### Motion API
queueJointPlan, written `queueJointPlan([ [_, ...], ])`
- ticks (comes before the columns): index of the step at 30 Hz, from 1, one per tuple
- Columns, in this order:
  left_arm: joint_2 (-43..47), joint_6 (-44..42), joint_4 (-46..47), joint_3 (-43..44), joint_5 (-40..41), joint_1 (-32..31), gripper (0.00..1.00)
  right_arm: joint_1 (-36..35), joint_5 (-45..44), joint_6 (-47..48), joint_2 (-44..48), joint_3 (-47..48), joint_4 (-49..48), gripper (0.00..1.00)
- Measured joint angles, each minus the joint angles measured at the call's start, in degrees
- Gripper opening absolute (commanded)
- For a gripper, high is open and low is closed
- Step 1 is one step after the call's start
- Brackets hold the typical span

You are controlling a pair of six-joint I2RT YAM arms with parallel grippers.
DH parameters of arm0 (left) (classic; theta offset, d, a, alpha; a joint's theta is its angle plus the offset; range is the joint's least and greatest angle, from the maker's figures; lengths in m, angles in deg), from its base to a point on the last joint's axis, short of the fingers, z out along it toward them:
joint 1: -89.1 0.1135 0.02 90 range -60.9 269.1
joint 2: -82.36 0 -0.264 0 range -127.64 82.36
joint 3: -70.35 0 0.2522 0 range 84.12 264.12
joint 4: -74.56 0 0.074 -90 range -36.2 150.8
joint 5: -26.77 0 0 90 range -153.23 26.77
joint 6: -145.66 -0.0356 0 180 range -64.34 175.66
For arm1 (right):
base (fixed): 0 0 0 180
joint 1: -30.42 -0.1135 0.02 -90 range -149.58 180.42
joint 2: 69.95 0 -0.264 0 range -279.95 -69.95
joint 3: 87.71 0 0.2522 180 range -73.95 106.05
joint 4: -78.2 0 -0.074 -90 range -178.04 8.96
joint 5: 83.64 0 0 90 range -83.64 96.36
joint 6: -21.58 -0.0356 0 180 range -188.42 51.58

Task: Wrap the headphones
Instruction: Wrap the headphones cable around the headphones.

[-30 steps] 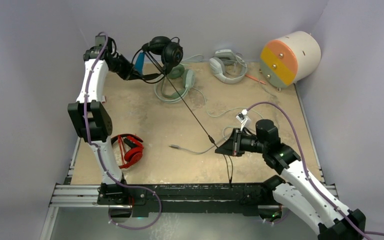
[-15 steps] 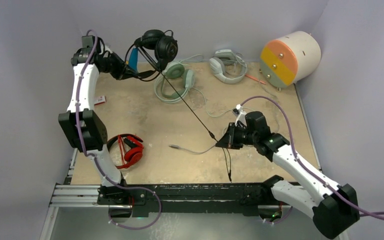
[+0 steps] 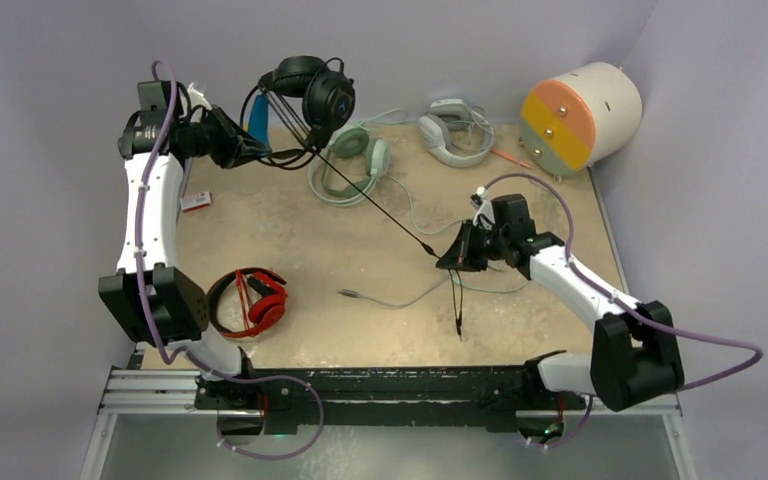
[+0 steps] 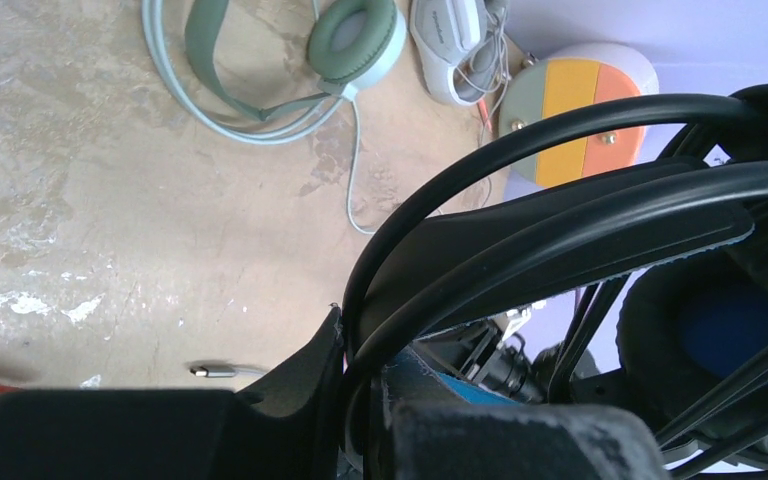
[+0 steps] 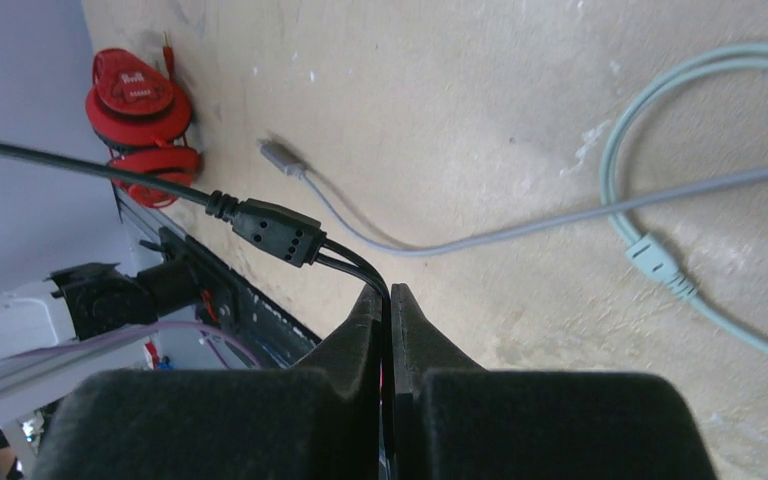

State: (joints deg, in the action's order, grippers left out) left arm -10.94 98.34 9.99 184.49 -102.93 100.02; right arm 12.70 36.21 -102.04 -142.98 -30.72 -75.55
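**Here, a black cable stretched between two closed grippers**

Up in the air, behind and to the left of the mint-green headset [image 3: 352, 160], the left gripper [image 3: 248, 150] holds the black headset [image 3: 312, 88]. Its fingers are pressed together on the headband, which the left wrist view shows passing right between them. One blue-lined ear cup [image 4: 730, 335] hangs some way from the fingers.

The black cable [image 3: 372, 207] runs from that headset in a straight, taut line. It crosses above the mint-green headset and slopes down to the near right of it. There the right gripper [image 3: 452, 262] pinches it, jaws shut tight. In the right wrist view the grip sits just past an inline splitter [image 5: 275, 232], with two thin leads going in between the fingers. Below the gripper, the loose ends of the cable dangle towards the table [image 3: 290, 230].

The mint-green headset lies flat on the table, and its pale cable [image 3: 415, 215] trails away to its right. A grey lead [image 3: 385, 300] with a plug rests well nearer than it. The red-and-black headset [image 3: 255, 300] lies far to its near left, by the table edge. The grey-white headset [image 3: 455, 130] sits just to its right, and a drum [image 3: 580, 115] with orange, yellow and grey bands lies further right.
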Motion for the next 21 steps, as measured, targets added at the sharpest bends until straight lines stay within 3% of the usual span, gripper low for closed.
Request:
queueJointPlan([
  [6,2.80,-3.06,-0.66,-0.59,-0.79,-2.12,0.00,2.84,2.43,0.50,-6.60,3.58,-1.73,0.00],
  [21,16.57,-10.05,-1.07,-15.41,1.68,-19.41,0.00,10.23,6.01,1.49,-17.64,15.74,-2.14,0.00],
])
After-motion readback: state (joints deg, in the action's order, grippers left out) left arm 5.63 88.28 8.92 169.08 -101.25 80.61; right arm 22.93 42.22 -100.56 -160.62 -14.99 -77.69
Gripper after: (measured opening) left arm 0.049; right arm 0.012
